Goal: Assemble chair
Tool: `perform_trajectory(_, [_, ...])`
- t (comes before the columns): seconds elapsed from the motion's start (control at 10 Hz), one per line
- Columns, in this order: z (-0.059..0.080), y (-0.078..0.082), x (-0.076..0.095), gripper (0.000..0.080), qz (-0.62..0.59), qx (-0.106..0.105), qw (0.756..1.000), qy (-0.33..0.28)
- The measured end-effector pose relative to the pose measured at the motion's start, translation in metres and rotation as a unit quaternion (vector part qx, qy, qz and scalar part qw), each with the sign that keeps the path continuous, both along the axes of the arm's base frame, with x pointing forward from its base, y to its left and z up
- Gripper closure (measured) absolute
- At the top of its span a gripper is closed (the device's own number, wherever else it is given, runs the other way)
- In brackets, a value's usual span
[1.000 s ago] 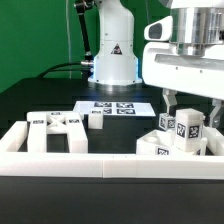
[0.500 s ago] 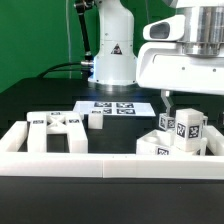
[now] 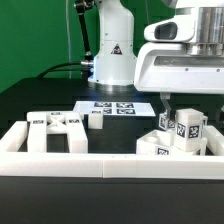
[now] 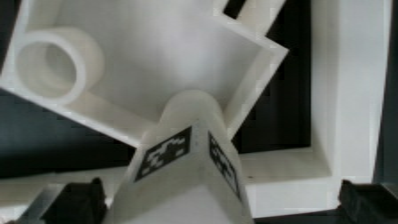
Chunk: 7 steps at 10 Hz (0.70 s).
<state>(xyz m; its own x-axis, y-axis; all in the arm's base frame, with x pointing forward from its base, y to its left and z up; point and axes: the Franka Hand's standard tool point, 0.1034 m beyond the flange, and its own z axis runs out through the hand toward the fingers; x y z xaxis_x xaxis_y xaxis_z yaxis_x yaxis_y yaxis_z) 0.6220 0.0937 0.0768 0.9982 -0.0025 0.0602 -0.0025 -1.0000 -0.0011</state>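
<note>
Several white tagged chair pieces (image 3: 176, 135) stand bunched at the exterior view's right, inside the border rail. My gripper (image 3: 187, 108) hangs just above them, and one dark finger (image 3: 165, 103) shows beside the cluster. In the wrist view the gripper (image 4: 222, 208) is open. Its dark fingertips (image 4: 75, 203) stand wide on either side of a tagged white piece (image 4: 187, 160) without pressing on it. Beyond that piece lies a flat white panel with a round hole (image 4: 107, 70). A frame-shaped chair piece (image 3: 55, 130) and a small block (image 3: 96, 120) lie at the left.
The marker board (image 3: 118, 107) lies flat behind the pieces, in front of the robot base (image 3: 112, 55). A long low white border rail (image 3: 100, 164) runs along the front and up both sides of the black table.
The gripper has shifted a little sideways over the right cluster of pieces. The pieces have not moved.
</note>
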Motion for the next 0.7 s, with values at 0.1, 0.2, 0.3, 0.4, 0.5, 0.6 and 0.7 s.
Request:
perform_trajectory(0.1, [0.0, -0.001, 0.0, 0.0151, 0.034, -0.003, 0.999, -0.001])
perform_trajectory(0.2, [0.001, -0.003, 0.001, 0.0151, 0.082, -0.008, 0.997, -0.003])
perform_trajectory(0.3, [0.001, -0.006, 0.002, 0.0151, 0.114, -0.012, 0.993, -0.002])
perform_trajectory(0.4, [0.001, -0.009, 0.003, 0.0151, 0.147, -0.016, 0.989, -0.003])
perform_trajectory(0.5, [0.002, -0.015, 0.005, 0.0151, 0.18, -0.021, 0.983, -0.003])
perform_trajectory(0.6, [0.002, -0.019, 0.005, 0.0151, 0.174, -0.02, 0.985, -0.002])
perform_trajectory(0.7, [0.001, -0.02, 0.005, 0.0259, 0.172, -0.02, 0.985, -0.002])
